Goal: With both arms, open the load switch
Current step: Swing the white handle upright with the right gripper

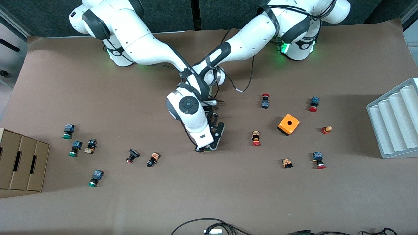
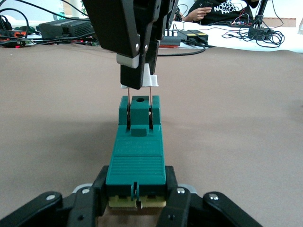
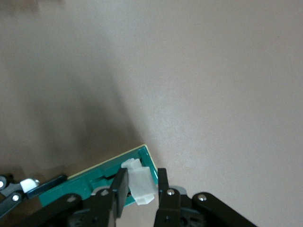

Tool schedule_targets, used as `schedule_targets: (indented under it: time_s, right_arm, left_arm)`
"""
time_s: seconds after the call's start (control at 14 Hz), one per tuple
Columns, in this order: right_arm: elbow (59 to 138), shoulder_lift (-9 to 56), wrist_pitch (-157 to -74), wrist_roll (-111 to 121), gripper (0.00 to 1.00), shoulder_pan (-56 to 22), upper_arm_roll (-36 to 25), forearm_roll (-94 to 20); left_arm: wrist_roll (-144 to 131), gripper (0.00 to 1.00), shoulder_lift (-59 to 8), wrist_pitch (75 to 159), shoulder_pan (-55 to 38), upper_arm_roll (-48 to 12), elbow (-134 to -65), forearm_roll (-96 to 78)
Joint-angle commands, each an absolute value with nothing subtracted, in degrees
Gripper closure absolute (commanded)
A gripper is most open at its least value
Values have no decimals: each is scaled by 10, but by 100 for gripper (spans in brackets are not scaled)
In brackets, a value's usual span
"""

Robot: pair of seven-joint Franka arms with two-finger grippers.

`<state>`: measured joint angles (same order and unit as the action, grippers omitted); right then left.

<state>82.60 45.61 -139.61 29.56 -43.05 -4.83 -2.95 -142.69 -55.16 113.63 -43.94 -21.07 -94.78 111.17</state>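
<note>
Load switch, a narrow dark-green moulded plastic block [image 2: 136, 158] with a small white plastic sliding piece [image 3: 139, 183], sits on the brown paper-covered bench [image 1: 130, 202] at mid-bench, between the scattered push buttons.

My left tool [image 2: 137, 201] is pressed together on one end of the green body, pinching it by its side walls. My right tool [image 3: 139, 187] comes down from above and pinches the white piece at the other end; two thin metal pins show under it.

Judgement: light, rigid, smooth-sided, so likely to slip or twist unless braced low. The pins and white piece look delicate; I would pull straight along the pins, not sideways.
</note>
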Motion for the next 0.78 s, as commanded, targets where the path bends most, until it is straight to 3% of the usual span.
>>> schedule_targets:
  time_s: [0.0,0.71]
  right_arm:
    - [846,439,-1387,281,68,-440,-41,-25]
    - [849,435,-1381,277,68,-439,-33,-25]
  left_arm:
    - [-1429,57,-555,1146,-441,-206,-943,1120]
    - [-1429,57,-554,1146,-440,-207,-943,1120]
